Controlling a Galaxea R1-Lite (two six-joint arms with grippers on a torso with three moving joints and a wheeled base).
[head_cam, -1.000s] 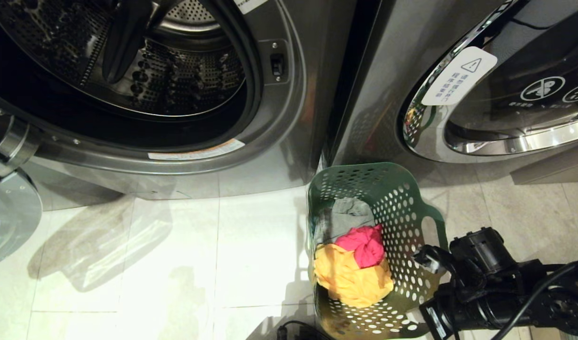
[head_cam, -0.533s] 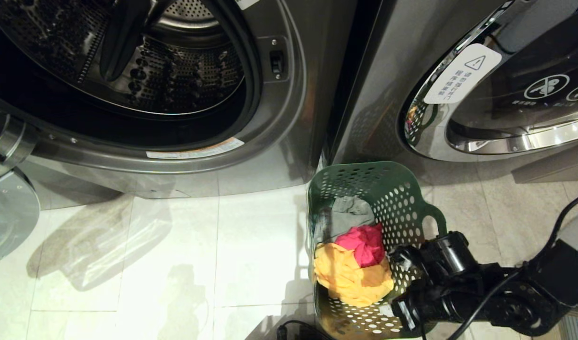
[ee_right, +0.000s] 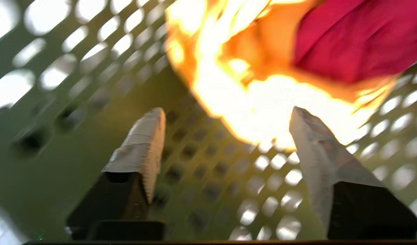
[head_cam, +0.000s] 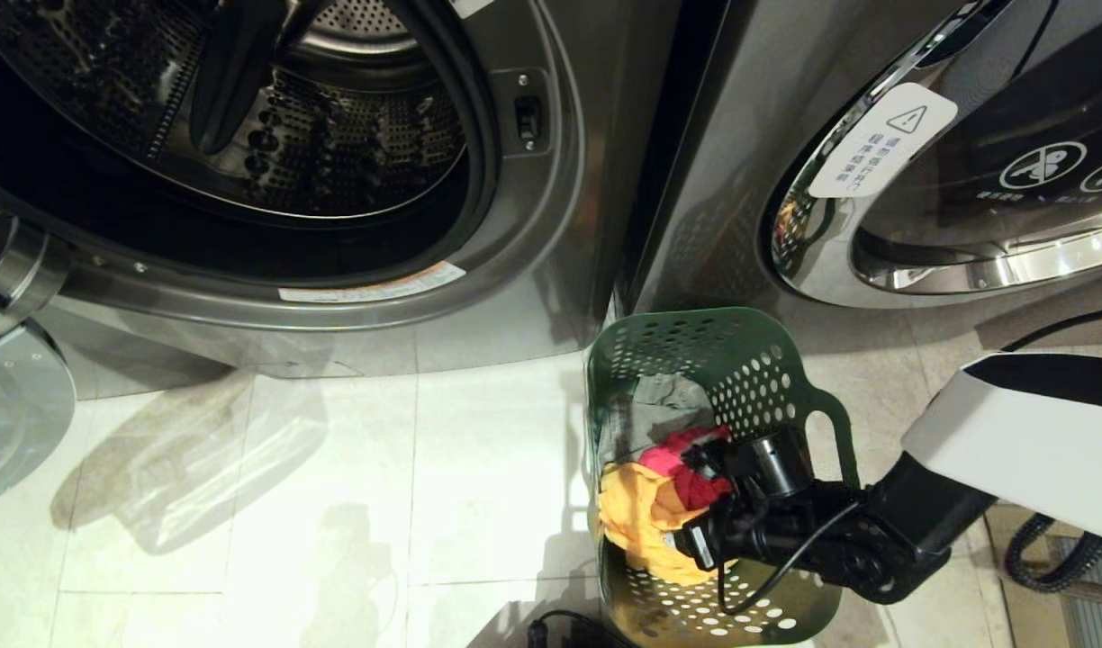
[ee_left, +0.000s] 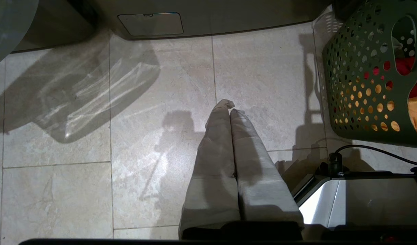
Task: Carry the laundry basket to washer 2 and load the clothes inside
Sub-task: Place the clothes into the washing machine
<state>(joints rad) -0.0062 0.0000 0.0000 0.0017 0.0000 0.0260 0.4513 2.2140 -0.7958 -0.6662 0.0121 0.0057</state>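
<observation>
The dark green perforated laundry basket stands on the floor between two washers, and its wall also shows in the left wrist view. In it lie the clothes: a grey piece, a pink-red one and a yellow one. My right arm reaches over the rim into the basket. The right gripper is open and holds nothing, close to the yellow cloth and the pink-red cloth. The dark grey washer at the left has its door open and its drum bare, and no number label shows. My left gripper hangs shut over the floor.
A second washer with a shut chrome-rimmed door stands right behind the basket. The left washer's open door juts out at the far left. My own base and a black cable sit near the basket's front.
My right arm has swung from beside the basket's right handle, over the rim and down into the basket, now covering part of the pink-red and yellow clothes. The basket and the left arm stayed put.
</observation>
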